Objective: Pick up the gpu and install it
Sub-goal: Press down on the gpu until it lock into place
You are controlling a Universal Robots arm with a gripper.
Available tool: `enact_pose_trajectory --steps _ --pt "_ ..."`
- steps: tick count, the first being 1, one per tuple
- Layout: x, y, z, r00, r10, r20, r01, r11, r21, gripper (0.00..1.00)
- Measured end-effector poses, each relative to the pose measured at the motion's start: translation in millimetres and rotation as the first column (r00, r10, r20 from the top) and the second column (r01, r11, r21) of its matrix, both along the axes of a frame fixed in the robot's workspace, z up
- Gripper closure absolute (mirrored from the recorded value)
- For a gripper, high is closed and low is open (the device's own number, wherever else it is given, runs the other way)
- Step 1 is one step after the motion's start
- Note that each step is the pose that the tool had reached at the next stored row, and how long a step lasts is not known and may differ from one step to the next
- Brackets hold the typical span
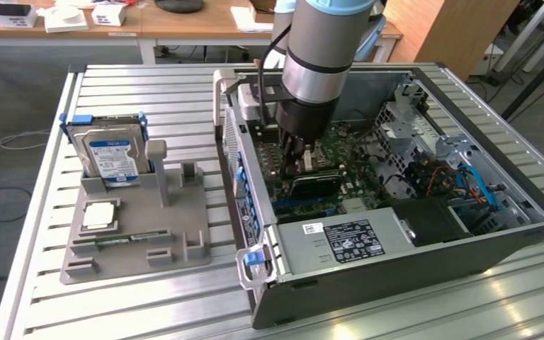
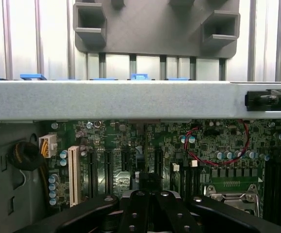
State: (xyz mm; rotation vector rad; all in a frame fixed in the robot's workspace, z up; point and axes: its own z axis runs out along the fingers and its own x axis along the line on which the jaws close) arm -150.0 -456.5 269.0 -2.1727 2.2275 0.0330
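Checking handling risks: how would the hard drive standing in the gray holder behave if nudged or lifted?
The hard drive looks like a rigid metal box, so it is probably stiff and heavy for its size. It stands on edge in the holder, so a nudge likely won't tip it.

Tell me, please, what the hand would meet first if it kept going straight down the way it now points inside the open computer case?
Most likely the motherboard. In the exterior view the hand, shut, points straight down into the computer case, just above a black card that stands on the board. Depth is unclear, so it may touch that card's top edge first.
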Motion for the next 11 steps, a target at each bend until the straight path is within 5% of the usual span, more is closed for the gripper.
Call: enact_pose_trajectory --steps 11 --pt "0.0 0.0 -1.4 1.0000 0.000 -0.0003 0.000 1.0000 -0.0004 0.89"
